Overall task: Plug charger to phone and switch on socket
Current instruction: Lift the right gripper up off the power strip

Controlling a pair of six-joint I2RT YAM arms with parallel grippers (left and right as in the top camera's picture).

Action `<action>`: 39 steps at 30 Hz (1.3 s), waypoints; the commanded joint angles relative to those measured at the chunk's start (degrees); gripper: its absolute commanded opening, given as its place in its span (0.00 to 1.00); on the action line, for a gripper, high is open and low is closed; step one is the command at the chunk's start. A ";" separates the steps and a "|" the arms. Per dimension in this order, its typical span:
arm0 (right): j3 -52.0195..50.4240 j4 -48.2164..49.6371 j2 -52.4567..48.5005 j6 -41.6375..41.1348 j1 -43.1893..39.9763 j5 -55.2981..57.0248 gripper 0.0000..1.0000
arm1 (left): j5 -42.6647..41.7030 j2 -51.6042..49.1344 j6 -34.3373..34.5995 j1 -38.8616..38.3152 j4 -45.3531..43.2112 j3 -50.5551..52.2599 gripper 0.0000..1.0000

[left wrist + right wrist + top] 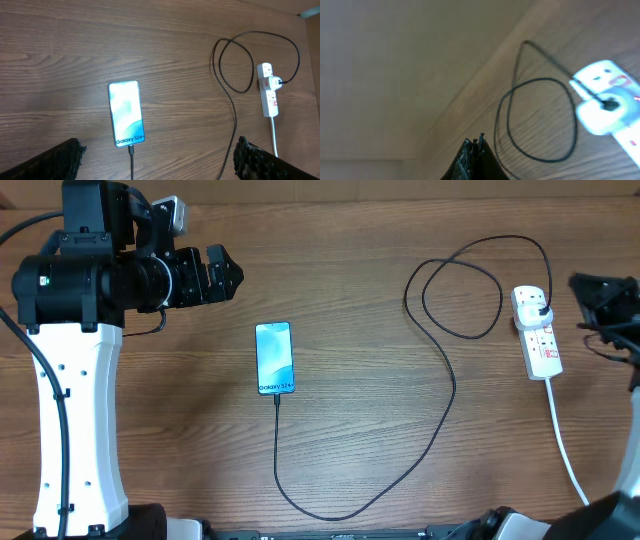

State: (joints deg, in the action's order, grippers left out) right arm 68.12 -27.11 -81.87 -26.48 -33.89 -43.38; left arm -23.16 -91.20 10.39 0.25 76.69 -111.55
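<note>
The phone (273,357) (126,113) lies screen-up at mid-table, its blue screen lit. The charger (440,430) (234,115) (508,114) has its connector tip sitting in the phone's near edge. Its black cable loops right to a white plug in the white socket (537,332) (269,92) (607,102). My left gripper (224,273) (159,156) hovers open, up and left of the phone, with nothing between its fingers. My right gripper (586,288) (475,141) is shut on nothing, just right of the socket.
The socket's thick white cord (566,442) (274,135) runs toward the near right table edge. The left arm's white base (75,430) stands at the left. Bare wood surrounds the phone.
</note>
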 commanded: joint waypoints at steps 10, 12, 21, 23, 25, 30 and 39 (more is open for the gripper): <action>10.19 -9.79 4.72 12.31 15.61 16.90 0.04 | -0.22 -0.31 0.35 0.11 -0.17 -0.52 1.00; 11.43 -11.02 4.72 13.53 19.10 19.45 0.04 | -0.22 -0.31 0.35 0.11 -0.17 -0.52 1.00; 12.66 -14.47 5.11 18.05 31.01 29.59 0.04 | -0.22 -0.31 0.35 0.11 -0.17 -0.52 1.00; 12.66 -15.26 5.31 18.84 32.92 31.26 0.04 | -0.22 -0.31 0.35 0.11 -0.17 -0.52 1.00; 12.66 -15.98 5.70 19.52 34.01 31.34 0.04 | -0.22 -0.31 0.35 0.11 -0.17 -0.52 1.00; 12.66 -18.80 8.17 19.50 34.21 31.32 0.04 | -0.22 -0.31 0.35 0.11 -0.17 -0.52 0.99; 12.46 -20.96 15.72 21.03 34.18 29.22 0.04 | -0.22 -0.31 0.35 0.11 -0.17 -0.52 1.00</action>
State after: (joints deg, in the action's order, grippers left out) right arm 78.74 -47.68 -68.51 -6.81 0.32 -13.47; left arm -23.16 -91.20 10.41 0.25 76.69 -111.55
